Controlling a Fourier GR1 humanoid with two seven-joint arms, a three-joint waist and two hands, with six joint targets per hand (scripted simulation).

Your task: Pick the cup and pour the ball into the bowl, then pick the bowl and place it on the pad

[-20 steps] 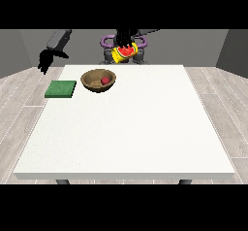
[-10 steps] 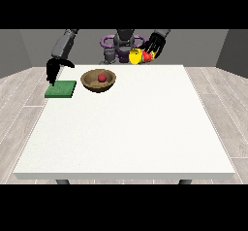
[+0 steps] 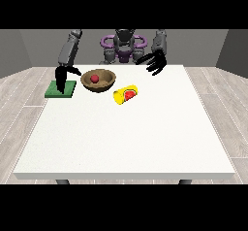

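While the yellow cup (image 3: 126, 94) lies on its side on the white table (image 3: 131, 138), just in front and to the view's right of the wooden bowl (image 3: 98, 81), no hand is touching it. Its open mouth faces the camera and shows yellow inside. A red ball (image 3: 95, 78) sits in the bowl, which rests on the table just beside the green pad (image 3: 61, 89), not on it. At the view's right, the hand (image 3: 154, 62) hangs above the table's far edge with its fingers spread and straight, holding nothing, well apart from the cup. At the view's left, the other hand (image 3: 62, 77) points down over the pad, fingers straight and empty; whether the fingertips touch the pad I cannot tell
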